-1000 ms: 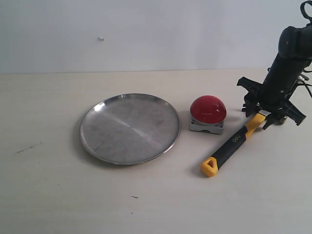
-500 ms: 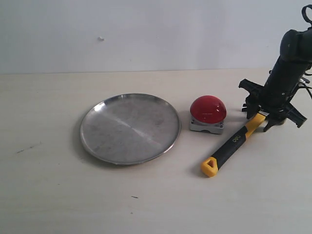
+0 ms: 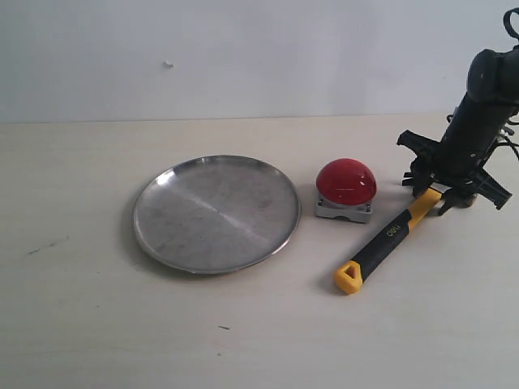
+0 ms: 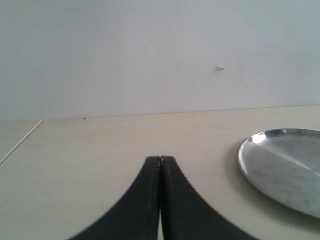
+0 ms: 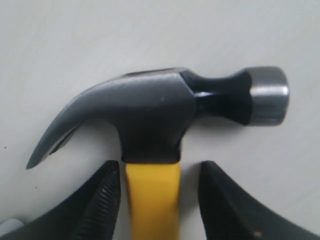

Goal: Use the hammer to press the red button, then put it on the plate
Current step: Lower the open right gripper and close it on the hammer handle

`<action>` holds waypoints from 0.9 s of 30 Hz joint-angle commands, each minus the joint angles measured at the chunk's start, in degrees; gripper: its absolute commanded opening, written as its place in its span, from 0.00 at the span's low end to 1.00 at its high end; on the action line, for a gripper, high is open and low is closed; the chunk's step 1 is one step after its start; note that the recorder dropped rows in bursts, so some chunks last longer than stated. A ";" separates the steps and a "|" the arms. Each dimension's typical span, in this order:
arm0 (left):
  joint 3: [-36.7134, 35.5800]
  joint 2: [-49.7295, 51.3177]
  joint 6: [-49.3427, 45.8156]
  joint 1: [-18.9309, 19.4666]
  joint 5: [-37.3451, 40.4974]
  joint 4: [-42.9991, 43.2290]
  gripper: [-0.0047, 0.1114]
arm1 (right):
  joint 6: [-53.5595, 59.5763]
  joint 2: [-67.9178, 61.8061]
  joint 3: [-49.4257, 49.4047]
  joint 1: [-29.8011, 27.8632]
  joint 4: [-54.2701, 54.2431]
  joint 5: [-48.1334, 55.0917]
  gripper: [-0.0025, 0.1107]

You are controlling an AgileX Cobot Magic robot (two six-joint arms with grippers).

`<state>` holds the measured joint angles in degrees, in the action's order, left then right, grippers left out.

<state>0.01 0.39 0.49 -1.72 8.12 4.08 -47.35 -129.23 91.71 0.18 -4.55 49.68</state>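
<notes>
Right gripper (image 5: 159,172) sits low over hammer (image 3: 388,235) neck, jaws narrowing slightly from second ago, gaps both sides, nothing gripped yet. Hammer unmoved, flat on desk (image 3: 81,324), just right of button (image 3: 346,181); plate (image 3: 215,215) left. Grasp looks imminent. Left gripper (image 4: 160,160) closed, empty.

Your right arm (image 3: 485,97) is a matte black rounded tube, with black cables (image 3: 509,20) looping above it. Your right gripper (image 3: 434,197) has flat black wings and black fingers (image 5: 102,200) with ribbed inner faces. Your left gripper (image 4: 160,160) has smooth, tapering black fingers.
</notes>
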 commanded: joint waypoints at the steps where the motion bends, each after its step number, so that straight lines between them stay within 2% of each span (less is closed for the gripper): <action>1: -0.01 -0.39 -0.09 0.02 -0.09 -0.27 0.04 | 1.15 -0.76 0.20 -0.36 0.59 -0.29 0.29; 5: -0.01 -0.39 -0.09 0.02 -0.09 -0.27 0.04 | 1.25 -0.76 0.20 -0.36 0.48 0.11 0.10; 8: -0.01 -0.39 -0.09 0.02 -0.09 -0.27 0.04 | 2.27 -0.76 0.20 -0.36 0.48 0.33 0.02; 27: -0.01 -0.39 -0.09 0.02 -0.09 -0.27 0.04 | 2.27 -0.76 0.20 -0.36 0.38 0.73 0.02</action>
<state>0.01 0.39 0.49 -1.72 8.12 4.08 -45.58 -129.44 91.71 0.18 -4.55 49.79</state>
